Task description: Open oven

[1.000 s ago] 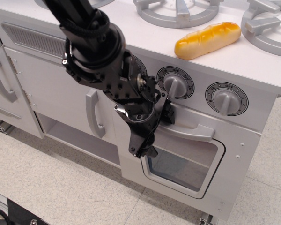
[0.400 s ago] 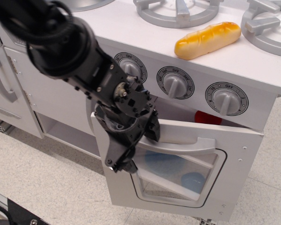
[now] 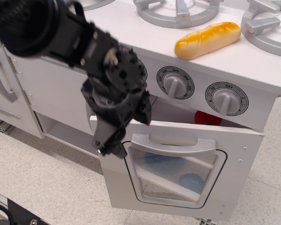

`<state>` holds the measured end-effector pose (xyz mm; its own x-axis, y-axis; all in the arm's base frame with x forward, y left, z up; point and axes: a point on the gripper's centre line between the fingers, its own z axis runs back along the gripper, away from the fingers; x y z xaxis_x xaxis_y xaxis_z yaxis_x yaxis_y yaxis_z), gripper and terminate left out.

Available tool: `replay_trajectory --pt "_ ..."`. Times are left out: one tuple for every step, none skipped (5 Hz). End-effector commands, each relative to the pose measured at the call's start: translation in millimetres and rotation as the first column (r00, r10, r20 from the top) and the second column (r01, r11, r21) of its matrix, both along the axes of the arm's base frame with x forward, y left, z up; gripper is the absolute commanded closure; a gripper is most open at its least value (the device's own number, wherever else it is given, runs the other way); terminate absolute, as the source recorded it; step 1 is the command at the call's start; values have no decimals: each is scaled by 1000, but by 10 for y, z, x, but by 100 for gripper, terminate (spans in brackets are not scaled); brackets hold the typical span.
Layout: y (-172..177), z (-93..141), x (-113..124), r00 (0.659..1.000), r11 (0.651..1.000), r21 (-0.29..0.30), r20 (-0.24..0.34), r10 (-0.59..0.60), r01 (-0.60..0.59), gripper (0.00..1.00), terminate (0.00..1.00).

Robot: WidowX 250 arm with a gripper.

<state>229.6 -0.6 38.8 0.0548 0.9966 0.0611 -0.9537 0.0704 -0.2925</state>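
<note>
The white oven door (image 3: 234, 154) hangs part-way open, its left side swung outward below the knob panel. Its clear rounded window (image 3: 171, 173) and wide grey bar handle (image 3: 173, 143) face me. My black gripper (image 3: 126, 126) is at the door's upper left corner, just left of the handle's end. Its jaws stand apart, one finger (image 3: 108, 146) low over the door's left edge and the other up by the door's top edge. Nothing is between them. A red object (image 3: 208, 117) shows inside the oven through the gap.
A toy bread loaf (image 3: 207, 40) lies on the stovetop between grey burners (image 3: 175, 11). Grey knobs (image 3: 226, 99) sit above the door. Blue items (image 3: 193, 180) show through the window. A white cupboard door with a vertical grey handle (image 3: 2, 79) is at the left.
The oven door went from shut to swung open. My gripper pulled it out by the handle, then came off the handle and moved up and left.
</note>
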Motion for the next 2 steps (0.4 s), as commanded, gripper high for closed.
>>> replay_trajectory --pt "247 87 352 987 977 210 -158 -11 44 0 0" --pt "390 26 429 989 979 205 -148 23 8 0 0"
